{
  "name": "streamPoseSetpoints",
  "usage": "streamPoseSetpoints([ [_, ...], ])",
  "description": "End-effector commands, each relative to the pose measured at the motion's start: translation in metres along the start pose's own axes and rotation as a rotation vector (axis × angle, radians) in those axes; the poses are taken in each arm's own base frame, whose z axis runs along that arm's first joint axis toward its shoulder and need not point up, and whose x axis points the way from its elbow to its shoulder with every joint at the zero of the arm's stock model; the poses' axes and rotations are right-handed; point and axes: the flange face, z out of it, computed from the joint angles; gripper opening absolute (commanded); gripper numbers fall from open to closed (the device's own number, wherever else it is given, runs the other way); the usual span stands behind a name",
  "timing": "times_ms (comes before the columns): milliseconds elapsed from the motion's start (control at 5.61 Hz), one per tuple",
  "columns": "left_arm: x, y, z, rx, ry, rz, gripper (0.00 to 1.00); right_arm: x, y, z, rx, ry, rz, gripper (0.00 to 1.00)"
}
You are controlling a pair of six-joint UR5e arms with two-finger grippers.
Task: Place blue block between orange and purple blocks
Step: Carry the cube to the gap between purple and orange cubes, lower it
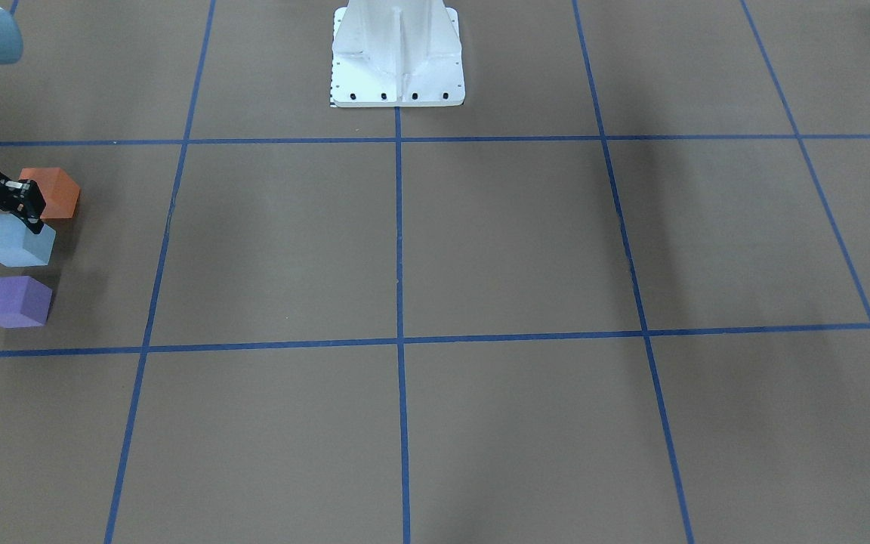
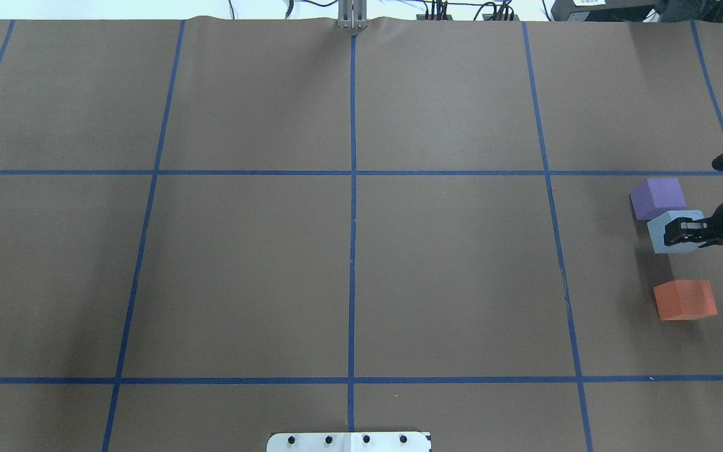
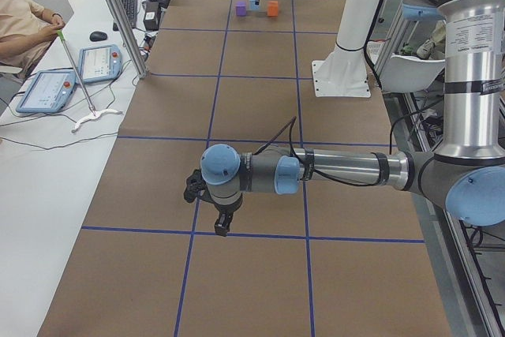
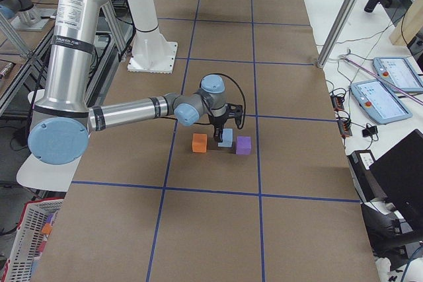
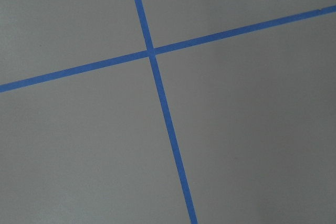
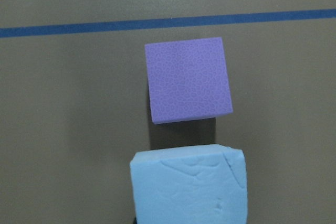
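My right gripper is shut on the light blue block and holds it just above the table at the right edge of the overhead view. The block hangs between the purple block and the orange block, closer to the purple one. The right wrist view shows the blue block below the purple block. In the front-facing view the blue block lies between the orange block and the purple block. My left gripper shows only in the exterior left view, pointing down over the table; I cannot tell whether it is open or shut.
The table is brown with a grid of blue tape lines. The white robot base stands at the robot's edge. The left wrist view shows only a tape crossing. A person sits at a side desk with tablets.
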Motion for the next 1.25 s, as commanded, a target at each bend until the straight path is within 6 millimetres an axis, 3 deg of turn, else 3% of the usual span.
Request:
streamPoseSetpoints([
  [0,0.000,0.000,0.000,0.000,0.000,0.001,1.00,-0.002,0.012,0.015,0.000,0.035,-0.019,0.44],
  [178,0.000,0.000,0.000,0.000,-0.002,0.001,1.00,-0.004,0.014,0.022,-0.006,0.043,-0.028,0.57],
  [356,0.000,0.000,0.000,0.000,0.000,0.001,1.00,-0.005,0.015,0.024,-0.009,0.045,-0.033,0.98],
  [713,0.000,0.000,0.000,0.000,0.000,0.001,1.00,-0.008,0.014,0.023,-0.007,0.042,-0.039,0.99],
  [891,0.000,0.000,0.000,0.000,0.000,0.000,1.00,-0.016,0.013,0.015,-0.009,0.015,-0.057,0.99],
  [1069,0.000,0.000,0.000,-0.001,-0.001,0.000,1.00,-0.006,0.000,-0.006,-0.001,-0.012,-0.047,0.99],
])
